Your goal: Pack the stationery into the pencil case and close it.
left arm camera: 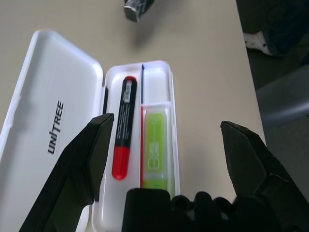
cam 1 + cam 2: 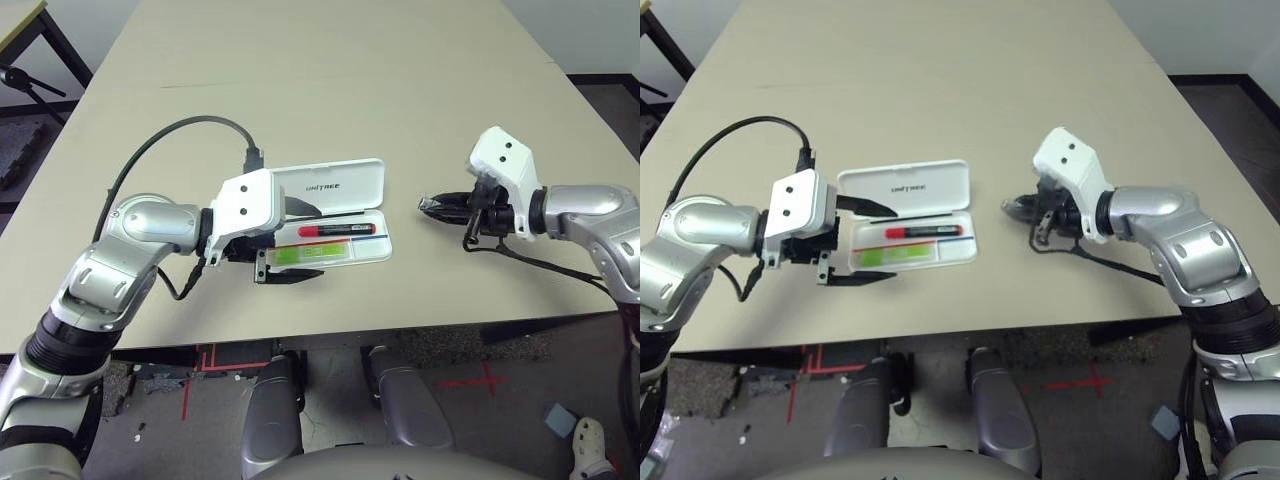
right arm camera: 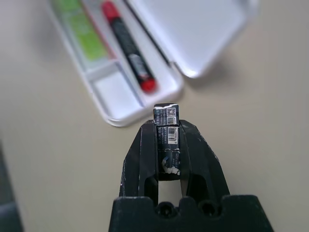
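right claw [image 3: 166, 126] is clamped on the little black eraser [image 3: 166, 115], left claw [image 1: 171, 145] spread wide over the open pencil case [image 2: 372, 247]

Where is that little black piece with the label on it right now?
The small black piece is pinched in the right gripper, held above the table to the right of the open pencil case, not yet inside with the red marker and green highlighter.

both arms have glossy silver, rounded forearm shells [image 2: 120, 250] joined by black ring segments. each wrist ends in a white, boxy plastic housing [image 2: 250, 200] with two small dark screw holes. a black cable [image 2: 170, 135] loops from the left forearm to its housing; thinner black wires hang under both wrists. the fingers [image 1: 82, 164] are matte black, tapering wedges.
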Motion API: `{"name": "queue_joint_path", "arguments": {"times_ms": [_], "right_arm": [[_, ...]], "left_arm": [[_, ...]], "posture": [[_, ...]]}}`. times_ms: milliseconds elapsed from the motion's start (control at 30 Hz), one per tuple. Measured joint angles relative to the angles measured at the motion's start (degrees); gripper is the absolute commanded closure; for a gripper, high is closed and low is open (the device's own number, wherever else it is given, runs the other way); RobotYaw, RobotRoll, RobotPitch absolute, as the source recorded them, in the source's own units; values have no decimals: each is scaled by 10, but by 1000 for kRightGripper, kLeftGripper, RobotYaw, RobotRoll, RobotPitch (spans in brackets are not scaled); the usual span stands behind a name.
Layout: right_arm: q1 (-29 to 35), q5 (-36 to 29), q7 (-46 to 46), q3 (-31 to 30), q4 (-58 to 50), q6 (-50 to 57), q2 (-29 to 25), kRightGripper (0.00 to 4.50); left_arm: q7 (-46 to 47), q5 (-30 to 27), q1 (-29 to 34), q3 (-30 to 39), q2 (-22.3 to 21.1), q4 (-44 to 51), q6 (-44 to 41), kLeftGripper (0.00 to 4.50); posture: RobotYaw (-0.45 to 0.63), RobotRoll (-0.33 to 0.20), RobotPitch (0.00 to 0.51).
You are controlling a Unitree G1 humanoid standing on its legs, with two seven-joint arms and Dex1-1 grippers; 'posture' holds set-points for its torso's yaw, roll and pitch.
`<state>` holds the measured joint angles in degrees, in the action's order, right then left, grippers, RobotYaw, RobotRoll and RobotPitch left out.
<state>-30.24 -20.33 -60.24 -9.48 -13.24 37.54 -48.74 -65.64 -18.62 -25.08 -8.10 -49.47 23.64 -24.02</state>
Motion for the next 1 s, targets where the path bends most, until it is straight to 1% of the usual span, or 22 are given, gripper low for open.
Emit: {"name": "queue_joint_path", "arguments": {"times_ms": [67, 267, 400, 567, 767, 1000], "right_arm": [[-9, -1, -23, -10, 0, -13, 4, 4173], [-31, 4, -66, -41, 6, -44, 31, 4173], [-46, 27, -80, -69, 34, -74, 56, 4173], [-61, 76, -87, -103, 91, -127, 82, 4173], [-67, 105, -86, -118, 113, -150, 115, 4173], [-67, 122, -85, -124, 116, -152, 135, 4173]], "left_arm": [[0, 0, 11, 9, -10, -1, 2, 0], [1, -5, 14, 32, -11, 0, -1, 0], [3, -4, 19, 34, -12, 1, -1, 0], [9, -4, 21, 34, -12, 1, -1, 0], [13, -4, 22, 34, -12, 1, 0, 0], [13, -4, 25, 34, -12, 1, 0, 0]], "posture": [[-140, 0, 189], [-122, 0, 183], [-116, 0, 179], [-113, 0, 179], [-114, 0, 180], [-115, 0, 186]]}}
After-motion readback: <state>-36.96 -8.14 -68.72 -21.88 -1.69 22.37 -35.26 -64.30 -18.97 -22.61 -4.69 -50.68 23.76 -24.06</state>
